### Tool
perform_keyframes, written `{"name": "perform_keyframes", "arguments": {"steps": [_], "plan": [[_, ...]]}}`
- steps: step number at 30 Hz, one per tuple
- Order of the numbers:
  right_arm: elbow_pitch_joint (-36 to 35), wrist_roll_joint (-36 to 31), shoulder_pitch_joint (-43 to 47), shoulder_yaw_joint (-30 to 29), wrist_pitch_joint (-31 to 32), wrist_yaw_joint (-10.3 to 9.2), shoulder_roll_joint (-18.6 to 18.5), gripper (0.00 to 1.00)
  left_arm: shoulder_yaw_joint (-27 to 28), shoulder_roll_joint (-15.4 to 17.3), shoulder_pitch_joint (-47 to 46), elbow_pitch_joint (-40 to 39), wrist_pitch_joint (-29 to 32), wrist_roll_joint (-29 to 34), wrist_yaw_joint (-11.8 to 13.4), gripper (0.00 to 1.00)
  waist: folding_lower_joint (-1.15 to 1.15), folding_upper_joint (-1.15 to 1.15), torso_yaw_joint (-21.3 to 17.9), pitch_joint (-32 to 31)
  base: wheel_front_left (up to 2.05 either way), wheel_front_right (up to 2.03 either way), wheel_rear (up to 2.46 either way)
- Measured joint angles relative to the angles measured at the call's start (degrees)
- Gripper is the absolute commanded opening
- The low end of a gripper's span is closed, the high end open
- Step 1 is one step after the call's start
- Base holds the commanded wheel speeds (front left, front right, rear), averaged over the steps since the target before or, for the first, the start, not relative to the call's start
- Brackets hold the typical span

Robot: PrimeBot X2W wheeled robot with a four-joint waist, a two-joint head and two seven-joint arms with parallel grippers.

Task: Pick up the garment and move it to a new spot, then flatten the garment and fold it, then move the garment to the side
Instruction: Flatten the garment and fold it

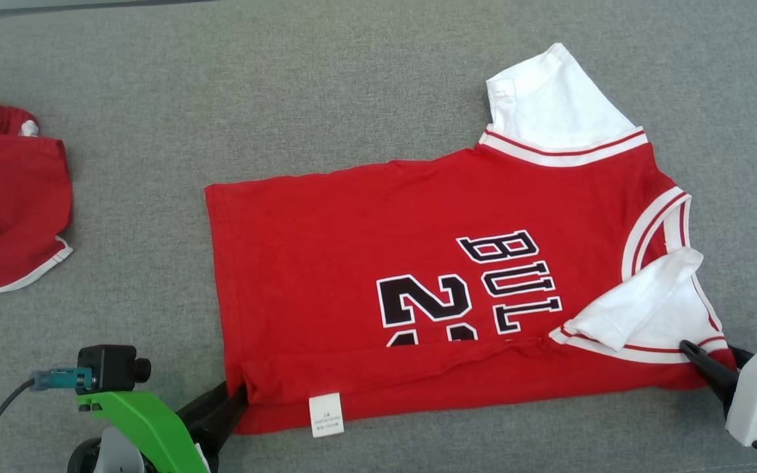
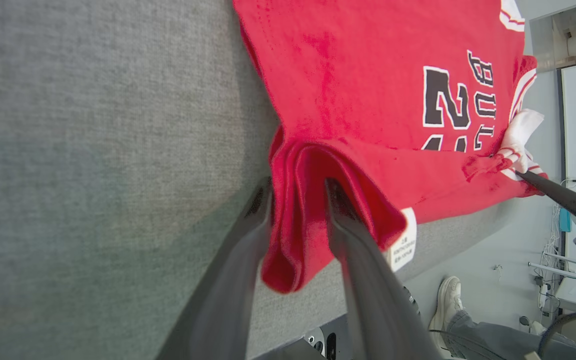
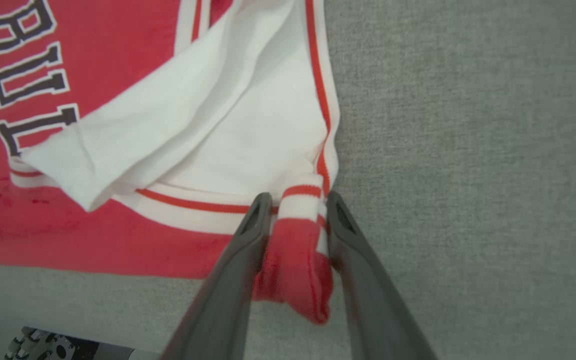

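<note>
On the grey fabric tabletop (image 1: 352, 98), the red-and-white basketball jersey (image 1: 352, 263) looks light and limp: take corners. The left claw (image 2: 298, 190) and right claw (image 3: 299, 200) straddle two; grip state we cannot tell.

The head camera looks down from 6 o'clock over the surface (image 1: 352, 98); both wrist cameras sit close and low, sharing with it the 6 o'clock edge of the garment (image 1: 352, 263).

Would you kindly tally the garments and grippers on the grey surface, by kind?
red jersey with white sleeves: 1
crumpled red garment with white trim: 1
Grippers: 2 (left gripper, right gripper)
Total: 4
</note>
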Motion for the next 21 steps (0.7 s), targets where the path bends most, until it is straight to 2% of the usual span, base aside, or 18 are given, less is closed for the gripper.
{"name": "perform_keyframes", "arguments": {"steps": [6, 12, 17, 21], "plan": [[0.4, -1.6, -1.8, -0.1, -3.3, 0.00, -1.0, 1.00, 2.6, -0.2, 0.0, -2.0, -1.9, -0.5, 1.2, 1.00, 0.00, 0.00, -0.1, 0.9, 0.00, 0.00, 0.00], [-0.9, -5.3, -7.7, -1.5, -8.7, -0.01, -1.9, 1.00, 6.8, -0.6, -2.4, -1.1, -4.9, -0.3, 4.5, 1.00, 0.00, 0.00, 0.1, 2.0, 0.00, 0.00, 0.00], [-1.0, -8.2, -17.7, 0.5, -9.5, -0.04, -3.4, 1.00, 7.4, -0.3, -9.8, -0.5, -6.2, 3.2, 4.3, 1.00, 0.00, 0.00, 0.3, 4.6, 0.00, 0.00, 0.00], [1.0, -9.9, -27.0, 4.0, -7.2, -0.03, -4.7, 1.00, 5.3, -2.0, -18.5, 2.5, -4.8, 4.6, 3.7, 1.00, 0.00, 0.00, 0.9, 7.6, 0.00, 0.00, 0.00]]}}
